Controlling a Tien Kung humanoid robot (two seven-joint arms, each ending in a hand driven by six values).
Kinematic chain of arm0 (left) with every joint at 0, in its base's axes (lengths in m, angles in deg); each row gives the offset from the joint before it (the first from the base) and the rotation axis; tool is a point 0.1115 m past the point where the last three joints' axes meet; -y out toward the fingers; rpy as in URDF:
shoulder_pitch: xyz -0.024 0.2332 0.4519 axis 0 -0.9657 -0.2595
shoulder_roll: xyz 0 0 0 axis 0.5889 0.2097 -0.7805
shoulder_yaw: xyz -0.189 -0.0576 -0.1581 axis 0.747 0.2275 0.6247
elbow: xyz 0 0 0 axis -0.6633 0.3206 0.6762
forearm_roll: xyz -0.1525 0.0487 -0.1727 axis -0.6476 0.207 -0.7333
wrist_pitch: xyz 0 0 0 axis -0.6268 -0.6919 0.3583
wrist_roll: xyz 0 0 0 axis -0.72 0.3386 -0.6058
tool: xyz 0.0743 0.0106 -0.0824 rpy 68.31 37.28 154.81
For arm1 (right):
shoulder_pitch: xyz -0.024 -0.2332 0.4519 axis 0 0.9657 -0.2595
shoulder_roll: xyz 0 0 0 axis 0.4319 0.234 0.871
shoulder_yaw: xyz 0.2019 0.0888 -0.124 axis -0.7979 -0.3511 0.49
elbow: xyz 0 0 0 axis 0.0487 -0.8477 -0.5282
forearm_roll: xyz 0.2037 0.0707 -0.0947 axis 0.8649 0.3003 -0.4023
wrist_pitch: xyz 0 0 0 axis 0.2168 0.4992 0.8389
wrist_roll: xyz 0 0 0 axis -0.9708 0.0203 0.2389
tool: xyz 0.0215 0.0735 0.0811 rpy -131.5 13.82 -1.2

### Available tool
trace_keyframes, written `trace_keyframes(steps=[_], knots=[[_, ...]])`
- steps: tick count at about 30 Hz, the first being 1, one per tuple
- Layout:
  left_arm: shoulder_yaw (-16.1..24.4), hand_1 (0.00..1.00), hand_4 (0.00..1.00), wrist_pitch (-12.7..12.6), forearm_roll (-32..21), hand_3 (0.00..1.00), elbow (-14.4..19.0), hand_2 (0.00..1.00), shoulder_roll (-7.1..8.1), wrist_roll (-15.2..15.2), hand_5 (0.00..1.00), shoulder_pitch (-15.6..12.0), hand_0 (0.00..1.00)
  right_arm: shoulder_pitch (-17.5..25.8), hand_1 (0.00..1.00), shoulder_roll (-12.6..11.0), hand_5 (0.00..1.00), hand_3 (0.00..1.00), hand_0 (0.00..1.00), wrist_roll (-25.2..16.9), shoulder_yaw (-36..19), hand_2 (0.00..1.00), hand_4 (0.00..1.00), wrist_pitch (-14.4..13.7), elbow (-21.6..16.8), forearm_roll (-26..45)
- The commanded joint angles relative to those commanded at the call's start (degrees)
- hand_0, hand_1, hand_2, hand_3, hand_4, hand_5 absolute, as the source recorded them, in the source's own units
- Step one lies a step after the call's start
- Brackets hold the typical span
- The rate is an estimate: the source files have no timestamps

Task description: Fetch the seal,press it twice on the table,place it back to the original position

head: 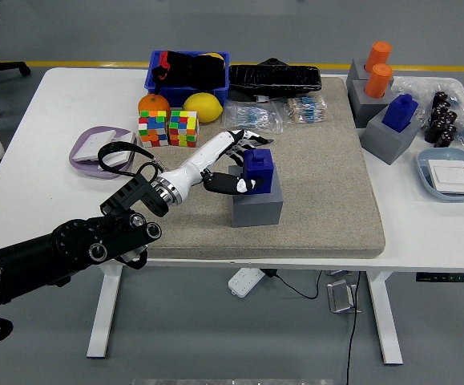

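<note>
**Hand closes on blue seal, pressing yet to begin**

From my remote station I see the left hand [236,164] wrapped around the blue seal [257,169], thumb on its near face and fingers [248,138] curled over its far side. The seal sits in, or just above, its grey block [256,204] near the middle of the beige mat [328,184] that covers much of the counter [55,128]; I cannot tell whether it has cleared the socket. The right arm is out of view.

By my reading the task is at its first step. The grasp looks made, but the seal has not come away from its block, so both presses and the return are all ahead. The bare mat toward the near edge, in front of the block, looks like the handiest spot for stamping.

Clutter rings the far side: two puzzle cubes [167,127], an orange [153,103], a lemon [202,107] and a blue bin [187,71] toward the far-left corner. More blocks with a second blue seal [401,112] and two orange ones [377,68] stand near the far-right corner, untouched.
</note>
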Motion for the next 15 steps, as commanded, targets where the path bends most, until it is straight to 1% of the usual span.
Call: trace_keyframes(steps=[1, 2, 7, 8, 13, 14, 15], knots=[[-0.03, 0.45, 0.675, 0.0, -0.01, 0.764, 0.0, 0.461, -0.01, 0.0, 0.002, 0.01, 0.487, -0.01, 0.686, -0.01, 0.361, 0.63, 0.774, 0.0, 0.0, 0.694, 0.711, -0.01, 0.01, -0.01], [-0.04, 0.508, 0.684, 0.02, 0.01, 0.766, 0.0, 0.514, -0.02, 0.02, 0.002, 0.0, 0.502, -0.02, 0.685, -0.02, 0.359, 0.629, 0.774, 0.0, 0.0, 0.693, 0.709, -0.01, 0.0, -0.02], [0.04, 0.508, 0.684, 0.06, -0.01, 0.766, -0.05, 0.514, 0.05, -0.02, 0.002, 0.03, 0.502, -0.07, 0.685, -0.07, 0.359, 0.629, 0.774, 0.0, 0.07, 0.693, 0.709, 0.0, -0.05, -0.01], [0.07, 0.556, 0.699, 0.07, -0.03, 0.77, -0.06, 0.557, 0.06, -0.04, 0.002, 0.05, 0.544, -0.09, 0.685, -0.08, 0.358, 0.63, 0.775, 0.0, 0.08, 0.694, 0.709, 0.01, -0.04, -0.03], [0.1, 0.556, 0.699, 0.18, -0.14, 0.77, -0.13, 0.557, 0.05, -0.1, 0.002, 0.14, 0.544, -0.09, 0.685, -0.04, 0.358, 0.63, 0.775, 0.02, -0.05, 0.694, 0.709, 0.04, 0.0, -0.09], [0.07, 0.668, 0.74, 0.18, -0.11, 0.782, -0.14, 0.671, 0.05, -0.1, 0.002, 0.14, 0.631, -0.1, 0.685, -0.04, 0.36, 0.63, 0.774, 0.01, -0.09, 0.693, 0.711, 0.02, 0.0, -0.09], [0.07, 0.668, 0.74, 0.2, -0.1, 0.782, -0.13, 0.671, 0.04, -0.08, 0.002, 0.14, 0.631, -0.1, 0.685, -0.04, 0.36, 0.63, 0.774, 0.01, -0.09, 0.693, 0.711, 0.03, -0.02, -0.08]])
